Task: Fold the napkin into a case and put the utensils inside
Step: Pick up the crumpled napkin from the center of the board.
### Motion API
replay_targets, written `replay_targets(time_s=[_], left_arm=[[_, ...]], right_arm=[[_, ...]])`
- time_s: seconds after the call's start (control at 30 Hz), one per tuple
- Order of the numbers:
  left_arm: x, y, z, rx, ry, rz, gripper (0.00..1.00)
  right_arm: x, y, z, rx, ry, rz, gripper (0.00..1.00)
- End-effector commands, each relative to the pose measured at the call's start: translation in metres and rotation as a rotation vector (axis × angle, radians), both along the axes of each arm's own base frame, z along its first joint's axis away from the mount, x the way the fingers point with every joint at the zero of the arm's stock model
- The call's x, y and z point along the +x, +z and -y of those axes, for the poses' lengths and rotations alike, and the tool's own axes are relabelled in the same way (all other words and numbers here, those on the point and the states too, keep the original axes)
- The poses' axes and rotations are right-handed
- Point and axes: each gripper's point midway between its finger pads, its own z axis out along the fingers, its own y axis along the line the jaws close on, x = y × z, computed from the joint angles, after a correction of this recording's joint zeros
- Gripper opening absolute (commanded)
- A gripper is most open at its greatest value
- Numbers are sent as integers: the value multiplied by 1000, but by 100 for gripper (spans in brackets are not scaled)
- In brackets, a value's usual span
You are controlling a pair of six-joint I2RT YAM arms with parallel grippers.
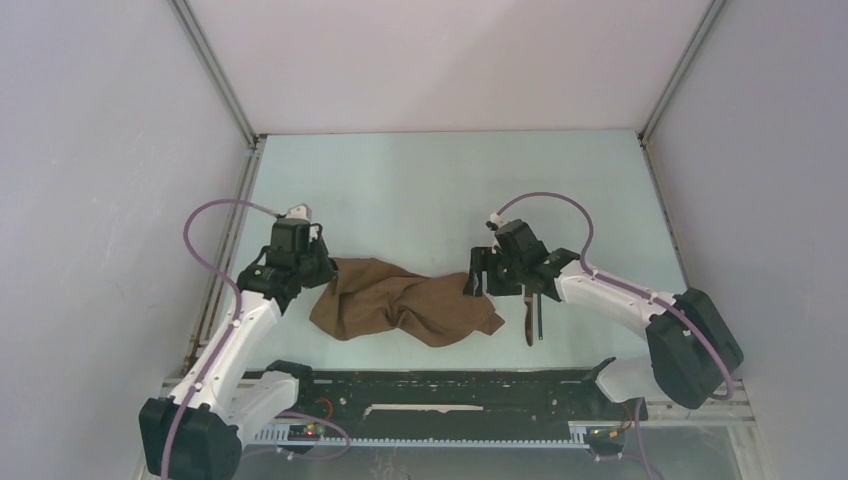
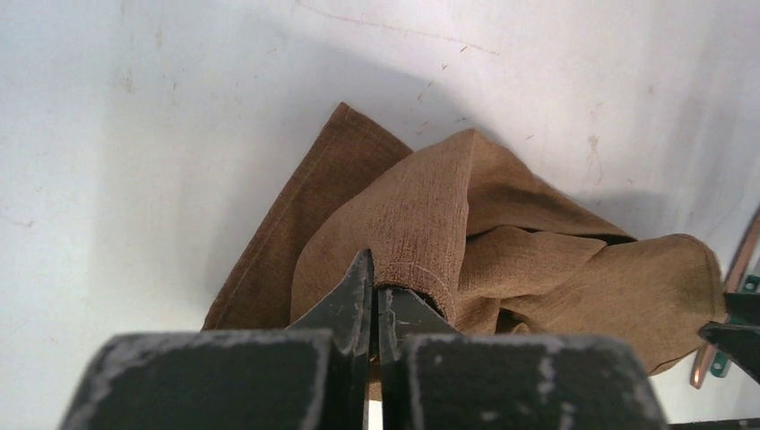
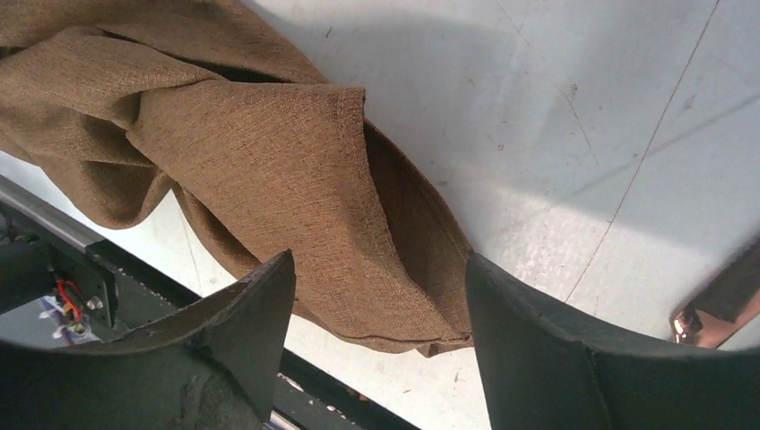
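napkin (image 1: 405,305) is a crumpled heap on the table (image 1: 420,190), nothing folded yet, so I'd put the task at the spread-it-flat stage. left gripper (image 2: 376,288) is at the napkin's left end, fingers pinched to a sliver on a hemmed edge with cloth draped over the tips. It has that corner, probably as the anchor for a pull. right gripper (image 3: 379,266) is at the napkin's right end, jaws wide, straddling the doubled-over right corner. Pads look clear of the fabric in the wrist view. My read: it's lined up to pinch the opposite corner so both arms can draw the cloth taut and lay it out. utensils (image 1: 533,318) lie just right of the napkin's right end, off the cloth and close by the right gripper, which keeps them out of the fold but in reach for later. Risk: the right corner is layered, so a pinch may grab two plies and the napkin won't open. The utensils are also close enough to get nudged.
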Motion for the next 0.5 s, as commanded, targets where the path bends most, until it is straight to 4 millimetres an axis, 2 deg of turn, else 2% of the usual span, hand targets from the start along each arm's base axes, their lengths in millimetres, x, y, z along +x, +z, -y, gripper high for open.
replay_targets(time_s=[0.0, 0.2, 0.33, 0.47], left_arm=[[21, 38, 6, -48, -44, 107, 0], [34, 61, 21, -113, -96, 147, 0], [37, 71, 26, -128, -117, 164, 0], [37, 81, 30, -148, -132, 184, 0]], right_arm=[[-3, 9, -12, 86, 35, -38, 75], [-30, -2, 1, 110, 9, -90, 73], [-36, -6, 13, 121, -14, -91, 73], [-41, -13, 15, 151, -13, -125, 69]])
